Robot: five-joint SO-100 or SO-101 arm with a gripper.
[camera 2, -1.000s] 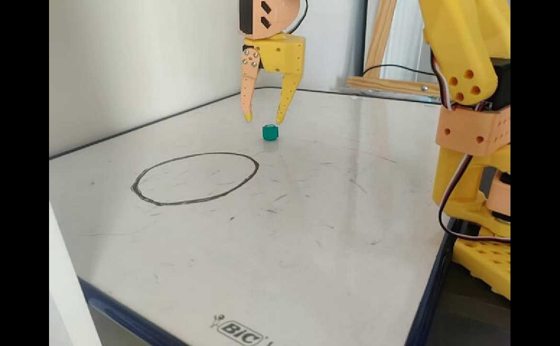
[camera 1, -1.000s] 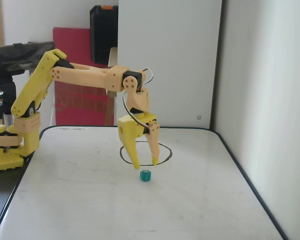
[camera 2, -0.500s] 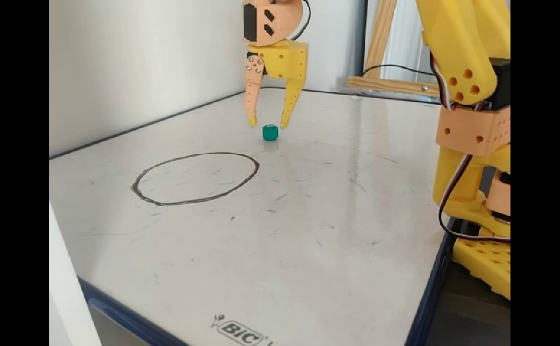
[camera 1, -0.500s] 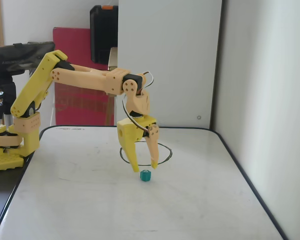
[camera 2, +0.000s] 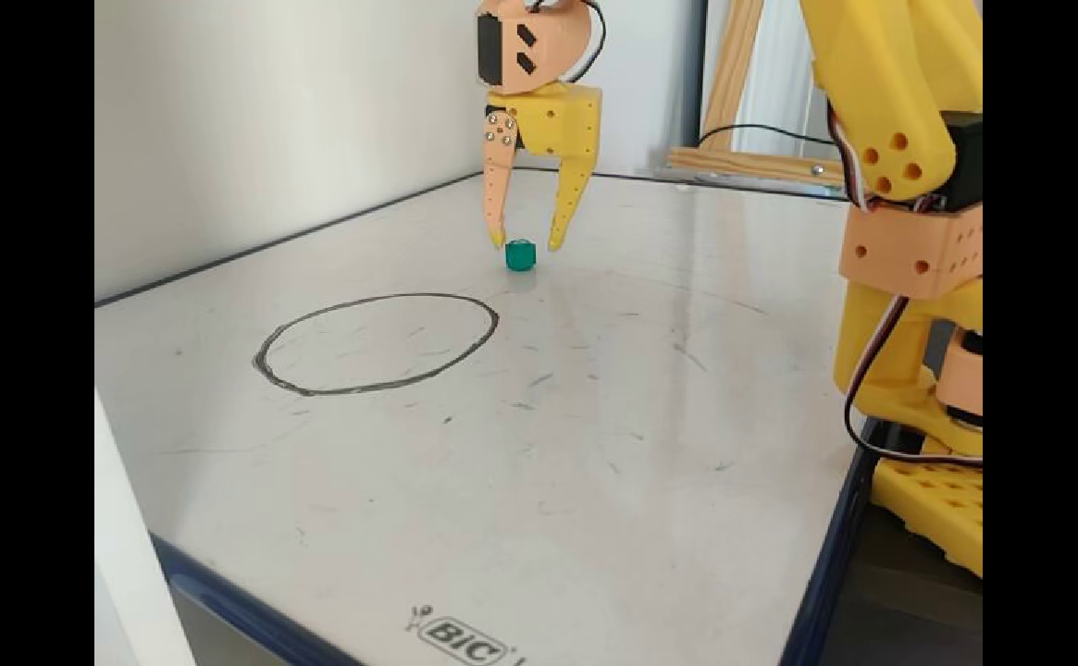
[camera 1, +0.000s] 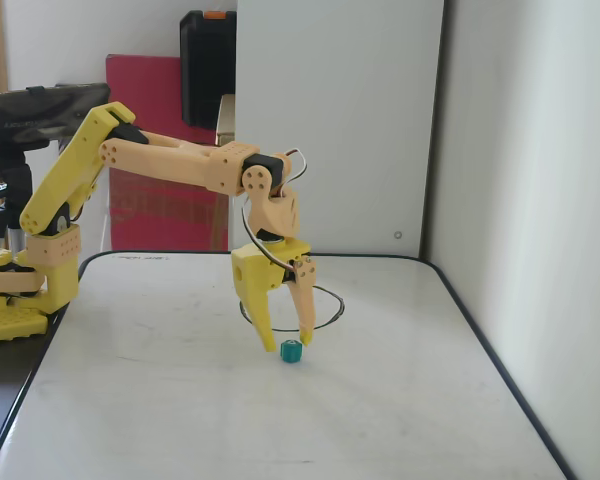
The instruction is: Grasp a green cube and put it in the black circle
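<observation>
A small green cube point(camera 1: 292, 351) point(camera 2: 520, 255) rests on the white board. My gripper point(camera 1: 286, 345) point(camera 2: 526, 242) points straight down with its jaws open, one fingertip on each side of the cube, tips just above the board. The cube sits between the tips and is not clamped. The black drawn circle point(camera 2: 377, 343) lies on the board apart from the cube; in a fixed view its line point(camera 1: 332, 312) shows behind the gripper.
The whiteboard point(camera 2: 594, 444) has a dark rim and white walls close on two sides. The arm's yellow base point(camera 1: 20, 300) point(camera 2: 927, 444) stands at the board's edge. A red panel and a black case point(camera 1: 208, 65) stand behind the board.
</observation>
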